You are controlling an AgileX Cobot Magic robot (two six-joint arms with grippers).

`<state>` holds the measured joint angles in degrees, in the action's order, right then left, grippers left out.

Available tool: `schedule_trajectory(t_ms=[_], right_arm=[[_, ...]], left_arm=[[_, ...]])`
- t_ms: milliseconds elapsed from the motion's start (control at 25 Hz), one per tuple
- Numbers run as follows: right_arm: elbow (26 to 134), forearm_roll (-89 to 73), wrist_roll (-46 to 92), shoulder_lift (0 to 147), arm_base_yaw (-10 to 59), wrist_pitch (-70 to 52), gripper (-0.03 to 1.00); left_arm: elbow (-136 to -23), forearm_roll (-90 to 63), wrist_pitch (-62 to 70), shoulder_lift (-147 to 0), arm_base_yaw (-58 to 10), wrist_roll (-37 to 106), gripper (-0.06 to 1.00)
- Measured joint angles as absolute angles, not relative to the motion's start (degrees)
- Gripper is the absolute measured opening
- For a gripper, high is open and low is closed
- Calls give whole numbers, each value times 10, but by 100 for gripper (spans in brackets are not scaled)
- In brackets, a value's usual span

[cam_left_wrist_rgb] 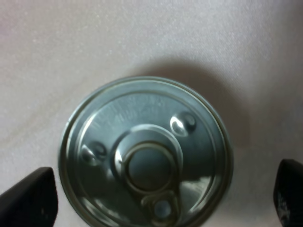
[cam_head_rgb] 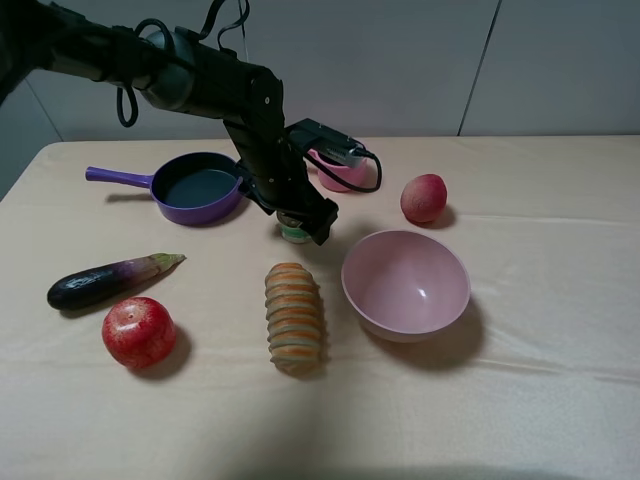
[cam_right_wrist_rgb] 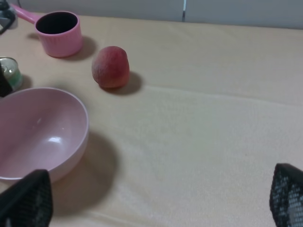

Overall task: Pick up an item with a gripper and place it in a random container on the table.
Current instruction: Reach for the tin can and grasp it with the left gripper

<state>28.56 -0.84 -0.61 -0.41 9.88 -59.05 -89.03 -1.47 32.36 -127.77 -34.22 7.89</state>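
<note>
overall light: the exterior high view is lit softly and evenly from above; the near edge of the table [cam_head_rgb: 560,400] is left dimmer.
shadows: soft-edged shadows are cast to the right of the pink bowl [cam_head_rgb: 405,283] and the peach [cam_head_rgb: 424,197].
glare: a small highlight is seen inside the bowl; pale reflections are spread over the tin can [cam_left_wrist_rgb: 147,156] lid.
left wrist focus: the whole picture is rendered soft, the lid's embossing smeared.
right wrist focus: the fingers [cam_right_wrist_rgb: 28,198] of the right gripper [cam_right_wrist_rgb: 156,194] are blurred in the foreground; the cloth is shown fairly sharp.
</note>
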Motion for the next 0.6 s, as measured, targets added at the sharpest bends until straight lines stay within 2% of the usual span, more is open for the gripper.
schedule_trajectory(t_ms=[600], right_arm=[[286,-8,-6,-4,99,-590,69]], left_arm=[[-891,-15,269,-1303,-344,79,91]])
